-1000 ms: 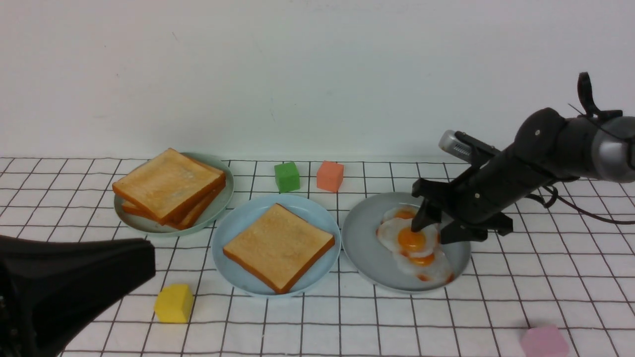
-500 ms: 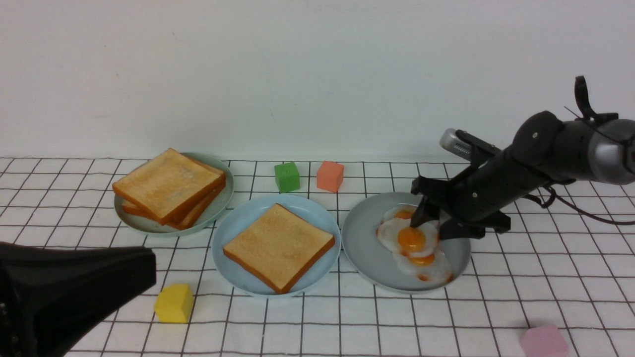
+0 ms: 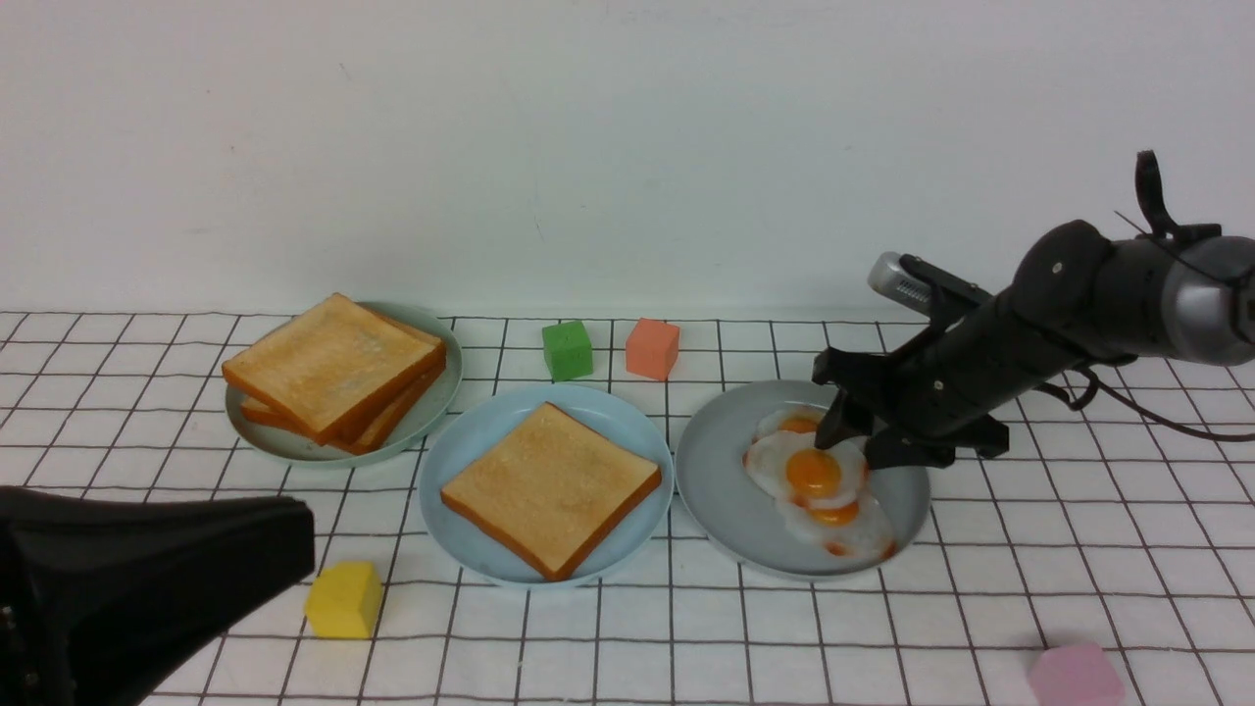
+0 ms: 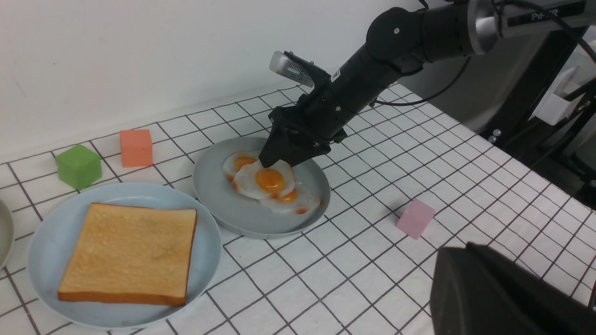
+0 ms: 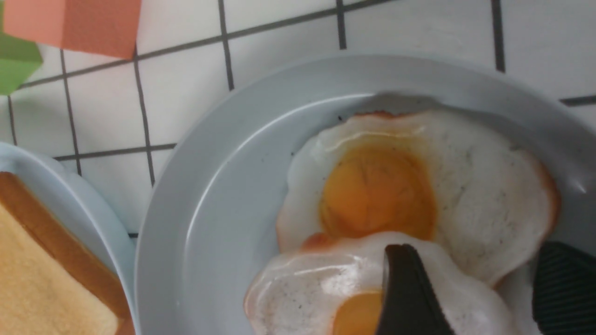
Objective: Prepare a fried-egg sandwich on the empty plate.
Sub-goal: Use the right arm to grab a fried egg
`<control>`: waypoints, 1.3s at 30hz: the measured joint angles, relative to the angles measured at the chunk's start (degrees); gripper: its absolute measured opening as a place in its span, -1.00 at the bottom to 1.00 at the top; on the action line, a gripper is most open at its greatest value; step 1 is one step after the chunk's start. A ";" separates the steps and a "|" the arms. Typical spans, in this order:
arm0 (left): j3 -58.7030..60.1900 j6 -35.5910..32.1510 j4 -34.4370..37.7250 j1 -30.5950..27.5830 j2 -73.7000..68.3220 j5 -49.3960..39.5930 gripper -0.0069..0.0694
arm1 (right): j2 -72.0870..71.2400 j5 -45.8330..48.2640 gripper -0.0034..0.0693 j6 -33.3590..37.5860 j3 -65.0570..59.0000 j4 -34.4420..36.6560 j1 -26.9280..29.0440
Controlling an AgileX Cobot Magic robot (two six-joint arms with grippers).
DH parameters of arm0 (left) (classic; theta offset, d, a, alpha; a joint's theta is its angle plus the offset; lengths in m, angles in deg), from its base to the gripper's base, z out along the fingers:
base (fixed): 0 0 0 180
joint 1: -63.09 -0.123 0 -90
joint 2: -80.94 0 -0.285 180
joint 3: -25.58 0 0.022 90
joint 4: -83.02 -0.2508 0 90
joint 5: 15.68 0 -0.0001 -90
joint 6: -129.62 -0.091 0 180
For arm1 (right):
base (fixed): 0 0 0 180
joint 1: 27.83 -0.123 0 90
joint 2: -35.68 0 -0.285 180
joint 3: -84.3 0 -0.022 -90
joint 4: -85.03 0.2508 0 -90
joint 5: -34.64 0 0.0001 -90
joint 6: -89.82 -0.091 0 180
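Across the gridded table (image 3: pixel 745 628), open room nearest the robot, between yellow block (image 3: pixel 342 600) and pink block (image 3: pixel 1076 676). On the far side, close beyond the plates, green block (image 3: pixel 568 350) and orange block (image 3: pixel 652 348). Angled down over grey plate (image 3: pixel 716 490), right gripper (image 3: pixel 855 449), jaws parted, nothing clearly gripped. At near left, left gripper (image 3: pixel 289 539), shut. Beside grey plate, blue plate (image 3: pixel 446 490) under toast slice (image 3: pixel 551 490). Right at the right fingertips, top fried egg (image 3: pixel 784 471), overlapping others.

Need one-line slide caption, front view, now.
Right hand at the fried eggs on the grey plate; one toast slice on the blue plate.
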 joint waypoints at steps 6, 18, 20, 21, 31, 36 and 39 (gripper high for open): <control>0.00 0.00 0.74 0.00 0.00 -0.26 -0.85 | 0.00 1.08 0.15 0.00 0.00 0.29 0.00; 0.00 0.00 0.95 0.00 0.00 -0.75 -0.85 | 0.49 1.09 0.06 0.01 0.11 2.10 0.00; 0.00 0.00 0.95 0.00 0.00 -0.75 -0.85 | 0.56 1.09 -0.03 0.01 0.11 2.38 0.00; 0.00 0.00 0.95 0.00 0.00 -0.76 -0.85 | 0.56 1.09 -0.07 0.01 0.11 2.43 0.00; 0.00 0.00 0.95 0.00 0.00 -0.76 -0.84 | -0.45 2.40 -0.58 1.71 0.11 3.23 0.00; 0.00 0.00 0.95 0.00 0.00 -0.81 -0.83 | -1.55 3.02 -0.63 1.78 0.11 3.42 0.00; 0.00 0.00 0.95 0.00 0.00 -0.81 -0.83 | -3.59 4.35 -0.69 2.21 0.11 3.90 0.00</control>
